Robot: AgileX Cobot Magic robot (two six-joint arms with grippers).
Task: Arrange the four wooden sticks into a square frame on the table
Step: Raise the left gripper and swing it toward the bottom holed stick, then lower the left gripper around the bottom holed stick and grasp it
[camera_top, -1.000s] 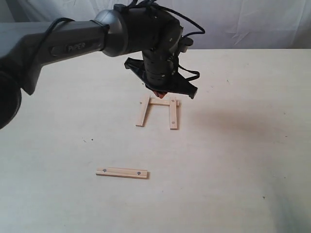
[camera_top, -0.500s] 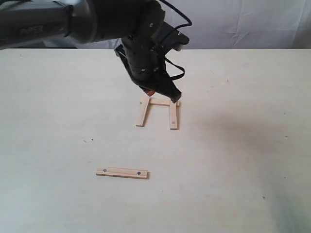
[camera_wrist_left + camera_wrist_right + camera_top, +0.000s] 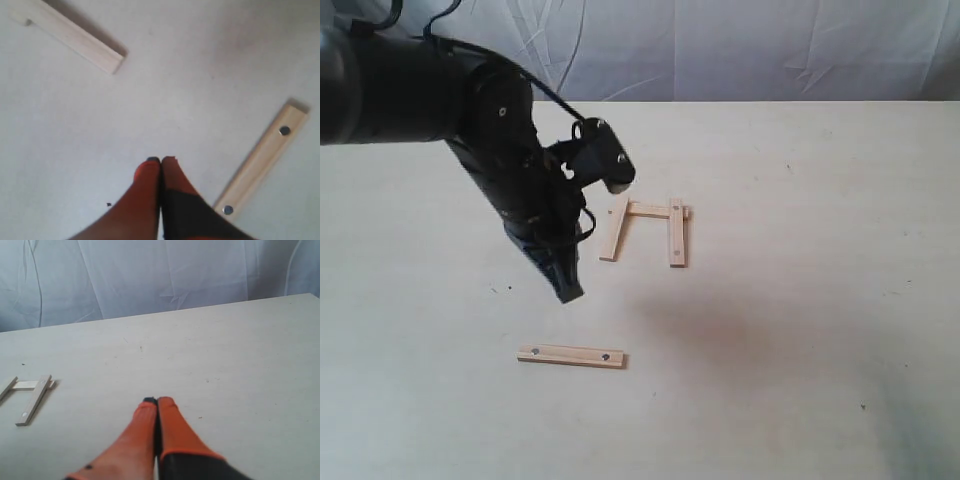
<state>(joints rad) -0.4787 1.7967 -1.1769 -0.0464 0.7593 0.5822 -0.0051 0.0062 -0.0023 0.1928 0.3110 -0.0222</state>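
my left gripper (image 3: 565, 290) hovered near the three-stick frame (image 3: 677, 235), fingers pressed together on nothing, fourth stick (image 3: 571, 355) well apart from that frame, right gripper (image 3: 157, 401) likewise closed, empty

Table (image 3: 840, 200): cream, matte top, a few tiny dark specks. Directly behind its far edge hangs a pale grey-white cloth (image 3: 770, 50), creased and folded, filling the view above it. Light soft and even; 1 faint blurred shadow near table centre.
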